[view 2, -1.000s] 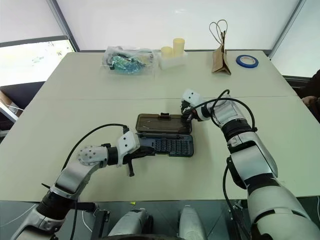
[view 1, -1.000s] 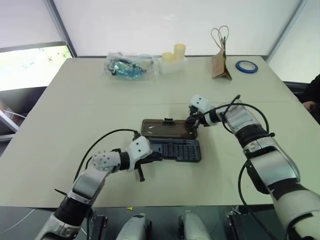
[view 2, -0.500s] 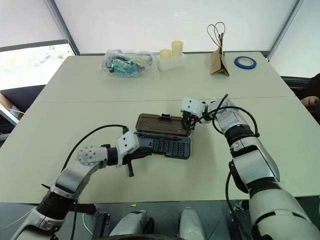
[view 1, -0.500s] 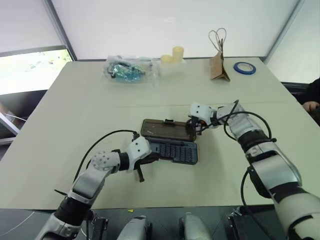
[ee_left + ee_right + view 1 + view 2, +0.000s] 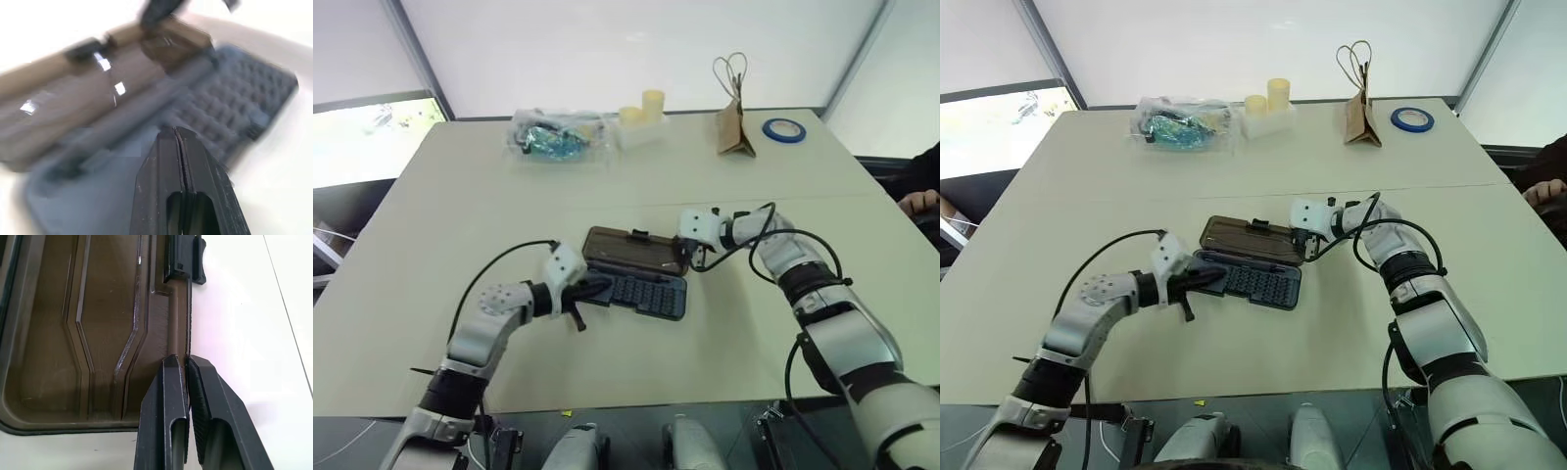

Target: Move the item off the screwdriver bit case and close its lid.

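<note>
The right gripper (image 5: 187, 363), fingers pinched on the lid's (image 5: 634, 249) edge, has rolled. The closed left gripper (image 5: 597, 286) moves over the tray; closing has not begun.

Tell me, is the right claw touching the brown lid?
Touching. In the right wrist view the right claw is shut on the rim of the lid, edge pinched between its fingers.
</note>
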You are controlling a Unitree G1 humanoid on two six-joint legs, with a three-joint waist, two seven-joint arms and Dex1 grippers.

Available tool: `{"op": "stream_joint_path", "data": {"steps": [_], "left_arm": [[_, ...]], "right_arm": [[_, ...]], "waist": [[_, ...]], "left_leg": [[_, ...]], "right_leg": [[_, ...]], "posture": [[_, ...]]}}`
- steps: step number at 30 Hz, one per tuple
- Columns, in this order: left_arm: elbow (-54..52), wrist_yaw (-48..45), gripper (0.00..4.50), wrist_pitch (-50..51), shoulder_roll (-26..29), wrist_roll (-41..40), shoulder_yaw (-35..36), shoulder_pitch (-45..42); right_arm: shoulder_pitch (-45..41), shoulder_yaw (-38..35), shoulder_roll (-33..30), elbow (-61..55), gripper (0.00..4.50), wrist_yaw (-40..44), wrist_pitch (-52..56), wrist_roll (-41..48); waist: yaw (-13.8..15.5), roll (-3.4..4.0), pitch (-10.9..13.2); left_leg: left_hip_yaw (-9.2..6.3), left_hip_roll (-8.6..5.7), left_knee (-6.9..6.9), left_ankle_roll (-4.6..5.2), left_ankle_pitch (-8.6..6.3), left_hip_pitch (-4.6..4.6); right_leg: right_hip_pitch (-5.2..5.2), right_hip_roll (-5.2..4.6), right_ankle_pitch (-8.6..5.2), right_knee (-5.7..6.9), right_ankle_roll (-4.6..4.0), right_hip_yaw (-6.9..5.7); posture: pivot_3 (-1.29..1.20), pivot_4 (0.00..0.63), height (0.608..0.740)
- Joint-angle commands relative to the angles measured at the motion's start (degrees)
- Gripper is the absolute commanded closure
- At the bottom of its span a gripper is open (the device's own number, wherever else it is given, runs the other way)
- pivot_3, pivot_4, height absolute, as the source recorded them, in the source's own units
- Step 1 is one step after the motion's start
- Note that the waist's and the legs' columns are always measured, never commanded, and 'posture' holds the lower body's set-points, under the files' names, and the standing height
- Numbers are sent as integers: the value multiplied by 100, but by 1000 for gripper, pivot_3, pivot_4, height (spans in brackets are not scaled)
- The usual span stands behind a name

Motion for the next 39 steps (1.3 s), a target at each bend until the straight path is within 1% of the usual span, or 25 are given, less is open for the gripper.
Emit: {"op": "stream_joint_path", "data": {"steps": [1, 4, 9, 12, 15, 21, 26, 33, 39], "left_arm": [[-248, -82, 4500, 109, -13, -475, 353, -69], [-232, -42, 4500, 312, 58, -725, 582, -131], [156, -374, 4500, -224, 622, -49, 193, -16], [346, -556, 4500, -565, 788, 244, -47, 39], [480, -595, 4500, -763, 790, 378, -141, 68], [439, -660, 4500, -817, 713, 342, -171, 108], [345, -763, 4500, -715, 761, 184, -84, 137], [255, -716, 4500, -648, 794, 261, -131, 188], [-30, -715, 4500, -359, 834, 51, -30, 231]], "right_arm": [[246, 256, 119, 153, 4496, -14, -124, -253], [284, 301, 97, 164, 4496, -4, -245, -321], [237, 280, 117, 238, 4496, -107, -413, -384], [200, 269, 136, 269, 4496, -132, -552, -404], [180, 236, 162, 280, 4496, -132, -687, -399], [164, 220, 212, 253, 4496, 29, -904, -316], [193, 204, 265, 195, 4496, 231, -1091, -218], [137, 247, 305, 260, 4496, 136, -1327, -328], [72, 233, 343, 295, 4496, 137, -1441, -330]], "waist": [[-18, 0, 0], [-18, 0, 0], [-16, 0, 0], [-9, 2, 1], [-8, 0, 1], [-16, 1, 2], [-22, 3, 3], [-76, 5, 4], [-94, 6, 6]], "left_leg": [[2, 1, -4, 0, 0, -1], [3, 5, -7, -2, 1, -3], [6, 4, -9, -3, 1, -2], [7, 5, -10, -3, 2, -1], [7, 5, -10, -3, 1, -2], [7, 6, -15, -3, 1, -3], [8, 8, -25, -3, 1, -6], [8, 10, -36, -3, 2, -6], [7, 10, -36, -3, 2, -7]], "right_leg": [[-2, 0, 0, -1, 0, 0], [-8, 2, 0, -2, 0, 0], [-7, 3, 0, -4, 0, 1], [-7, 5, 0, -6, 0, 3], [-8, 6, 0, -7, -1, 3], [-12, 7, 0, -7, -1, 4], [-20, 7, 0, -7, -1, 4], [-28, 9, -1, -8, -1, 4], [-28, 9, 0, -9, -1, 3]], "posture": [[0, 150, 740], [0, 150, 740], [0, 150, 740], [0, 150, 740], [0, 150, 740], [0, 150, 740], [0, 150, 740], [0, 150, 740], [0, 150, 740]]}}
